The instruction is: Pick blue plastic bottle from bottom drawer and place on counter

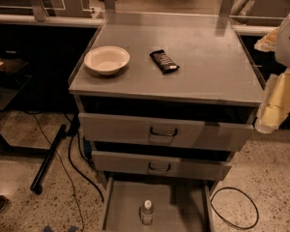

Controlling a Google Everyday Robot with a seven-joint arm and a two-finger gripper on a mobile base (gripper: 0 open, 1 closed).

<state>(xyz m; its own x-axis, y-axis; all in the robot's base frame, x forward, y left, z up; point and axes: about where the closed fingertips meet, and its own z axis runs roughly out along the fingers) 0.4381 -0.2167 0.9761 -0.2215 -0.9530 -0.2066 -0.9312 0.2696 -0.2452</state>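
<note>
The blue plastic bottle point(146, 212) stands upright in the open bottom drawer point(121, 202), near the drawer's middle, with its white cap up. The counter point(208, 66) is the flat grey top of the cabinet. My gripper point(269, 115) hangs at the right edge of the view, beside the counter's front right corner. It is well above and to the right of the bottle and touches nothing I can see. The arm point(287, 37) rises behind it.
A white bowl point(107, 60) and a dark snack bar point(164, 61) lie on the counter. Two upper drawers with loop handles point(163, 132) are slightly open. Black cables point(234, 208) and a black bar point(48, 158) lie on the speckled floor.
</note>
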